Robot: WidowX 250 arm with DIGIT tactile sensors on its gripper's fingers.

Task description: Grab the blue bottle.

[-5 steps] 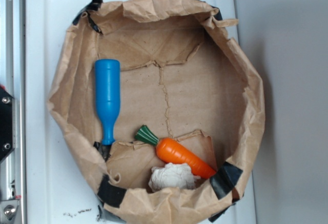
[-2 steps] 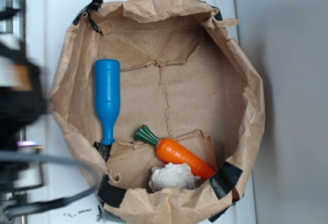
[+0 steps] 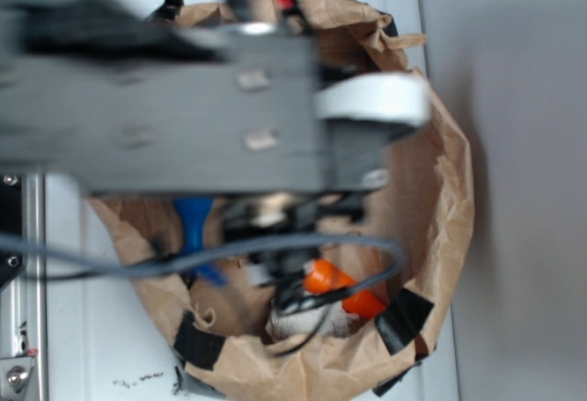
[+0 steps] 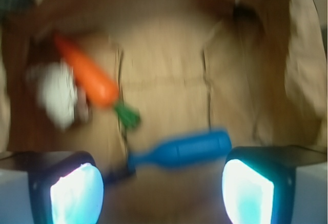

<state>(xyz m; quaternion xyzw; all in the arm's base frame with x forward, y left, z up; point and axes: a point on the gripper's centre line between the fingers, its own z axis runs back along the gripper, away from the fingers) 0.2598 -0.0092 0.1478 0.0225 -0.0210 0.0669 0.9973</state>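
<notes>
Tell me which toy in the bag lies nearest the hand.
The blue bottle, lying on its side between the hand's open fingers; the carrot lies farther off.

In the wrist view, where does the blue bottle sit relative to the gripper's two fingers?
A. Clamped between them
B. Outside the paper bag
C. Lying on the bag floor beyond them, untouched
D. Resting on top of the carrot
C. The blue bottle lies on its side on the brown paper, with the open gripper short of it and the carrot apart from it.

The blurred arm [image 3: 183,98] hides most of the blue bottle [image 3: 193,222] and carrot [image 3: 344,291] in the exterior view.
</notes>
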